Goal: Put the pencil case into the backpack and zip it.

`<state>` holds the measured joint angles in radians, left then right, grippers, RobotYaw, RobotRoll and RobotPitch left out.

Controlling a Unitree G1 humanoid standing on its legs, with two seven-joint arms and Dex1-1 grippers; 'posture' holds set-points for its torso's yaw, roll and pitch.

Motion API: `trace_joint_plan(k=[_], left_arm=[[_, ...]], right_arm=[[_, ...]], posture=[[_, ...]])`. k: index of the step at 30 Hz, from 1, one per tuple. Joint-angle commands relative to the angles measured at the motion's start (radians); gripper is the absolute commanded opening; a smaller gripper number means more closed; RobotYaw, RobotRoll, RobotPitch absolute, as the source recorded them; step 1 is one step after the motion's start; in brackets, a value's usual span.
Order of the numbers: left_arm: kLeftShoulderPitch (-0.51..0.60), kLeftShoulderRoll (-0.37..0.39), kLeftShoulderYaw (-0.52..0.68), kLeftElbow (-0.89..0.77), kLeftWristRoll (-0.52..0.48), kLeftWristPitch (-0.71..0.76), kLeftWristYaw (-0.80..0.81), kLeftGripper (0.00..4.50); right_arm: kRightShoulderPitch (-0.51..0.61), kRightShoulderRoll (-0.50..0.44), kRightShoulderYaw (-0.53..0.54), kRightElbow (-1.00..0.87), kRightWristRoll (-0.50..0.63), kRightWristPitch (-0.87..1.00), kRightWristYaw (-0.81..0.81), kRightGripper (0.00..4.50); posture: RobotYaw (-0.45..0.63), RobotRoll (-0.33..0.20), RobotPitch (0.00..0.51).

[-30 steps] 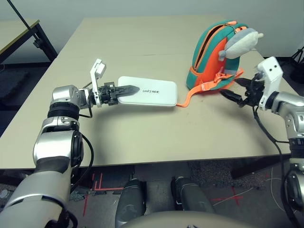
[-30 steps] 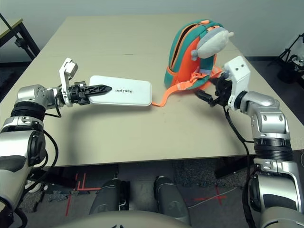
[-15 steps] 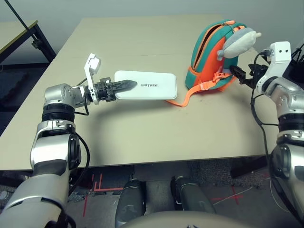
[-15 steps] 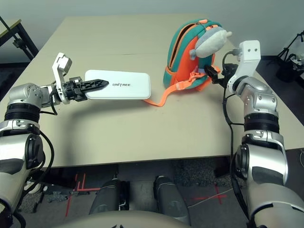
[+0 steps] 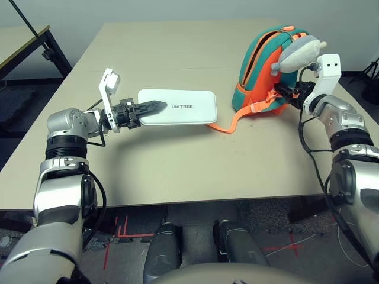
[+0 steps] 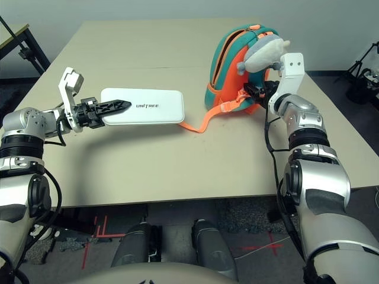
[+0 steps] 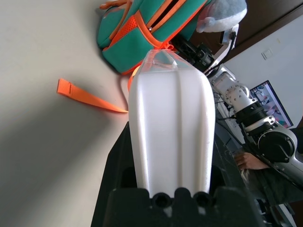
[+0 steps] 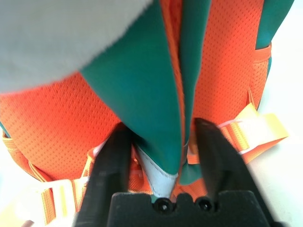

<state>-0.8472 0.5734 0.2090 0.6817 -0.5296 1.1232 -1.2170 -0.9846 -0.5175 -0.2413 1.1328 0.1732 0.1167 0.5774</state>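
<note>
White pencil case (image 7: pixel 173 118) clamped edge-on between black fingers of left gripper (image 7: pixel 177 182), sticking out well past fingertips. Beyond its far end, green-and-orange backpack (image 7: pixel 132 42) with zips, grey-white plush (image 7: pixel 221 15), and right gripper (image 7: pixel 196 54) right at backpack. Loose orange strap end (image 7: pixel 87 97) on table (image 7: pixel 47 156), off to one side of left gripper's fingers.

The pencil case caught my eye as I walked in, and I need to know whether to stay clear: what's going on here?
The robot's left gripper has its fingers closed on the white pencil case, holding it above the table. Its right gripper is at the backpack, though whether it has a firm grip is hard to tell. The backpack stands with its zip partly open, and the case is not yet inside.
</note>
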Motion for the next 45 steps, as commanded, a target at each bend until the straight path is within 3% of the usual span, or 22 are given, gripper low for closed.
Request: trace_joint_plan(k=[1, 4, 12, 20, 33, 45], left_arm=[[-0.001, 0.015, 0.019, -0.016, -0.030, -0.002, 0.010, 1.33], [-0.006, 0.011, 0.026, -0.008, -0.033, -0.013, 0.015, 1.33], [-0.026, -0.003, 0.059, 0.040, -0.029, -0.083, 0.051, 1.33], [-0.071, 0.005, 0.082, 0.117, -0.025, -0.157, 0.076, 1.31], [-0.121, 0.017, 0.077, 0.187, -0.018, -0.196, 0.066, 1.31], [-0.136, 0.013, 0.069, 0.212, -0.010, -0.215, 0.056, 1.31]], right_arm=[[-0.016, 0.000, 0.003, 0.010, -0.005, -0.014, 0.007, 0.91], [-0.020, 0.000, 0.004, -0.002, -0.001, -0.014, 0.021, 0.30], [-0.024, -0.001, 0.010, -0.067, 0.009, 0.002, 0.070, 0.30], [0.041, 0.010, 0.030, -0.278, 0.041, 0.063, 0.167, 0.30], [0.285, -0.038, 0.021, -0.923, 0.187, 0.417, 0.203, 0.30], [0.433, -0.055, -0.024, -1.347, 0.376, 0.740, 0.120, 0.29]], posture=[[-0.11, 0.000, 0.015], [-0.11, 0.000, 0.015], [-0.12, 0.000, 0.013], [-0.13, 0.000, 0.011], [-0.17, 0.000, 0.016], [-0.19, 0.000, 0.019]])
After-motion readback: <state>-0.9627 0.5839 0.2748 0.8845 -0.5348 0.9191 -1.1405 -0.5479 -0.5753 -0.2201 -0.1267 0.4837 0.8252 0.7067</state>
